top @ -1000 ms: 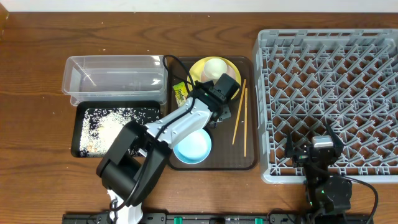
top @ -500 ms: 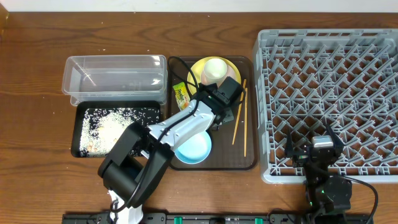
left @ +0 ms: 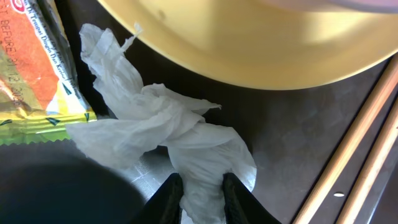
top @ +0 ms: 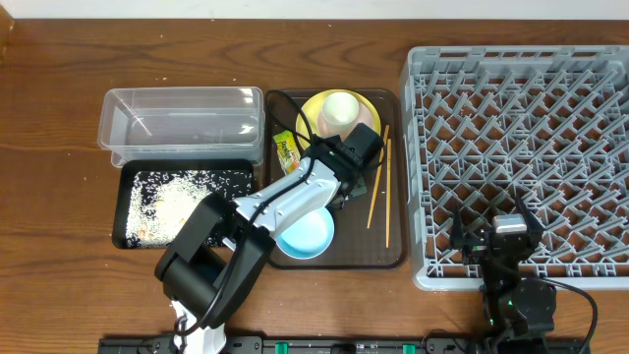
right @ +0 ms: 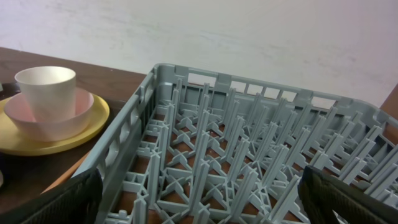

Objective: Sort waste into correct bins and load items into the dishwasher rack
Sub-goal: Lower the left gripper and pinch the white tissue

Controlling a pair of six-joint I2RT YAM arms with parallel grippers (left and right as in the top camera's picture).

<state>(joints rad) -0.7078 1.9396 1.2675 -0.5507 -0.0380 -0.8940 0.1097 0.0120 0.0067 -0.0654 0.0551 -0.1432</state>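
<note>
white paper wad (left: 155,124), yellow plate (left: 261,43)

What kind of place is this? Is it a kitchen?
Probably a practice table for robots, set up like a dish-clearing corner, not a real kitchen: a robot arm, a grey dishwasher rack, and a brown tray with a yellow plate.

left arm (top: 285,202) white shell, black joints, black cable, black pincer fingers (left: 169,196)

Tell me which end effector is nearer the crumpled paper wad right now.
Left. The left end effector is on the paper wad, its fingers still apart around it beside the yellow plate. The right end effector hangs open over the dishwasher rack, at its near edge, well away from the wad.
</note>
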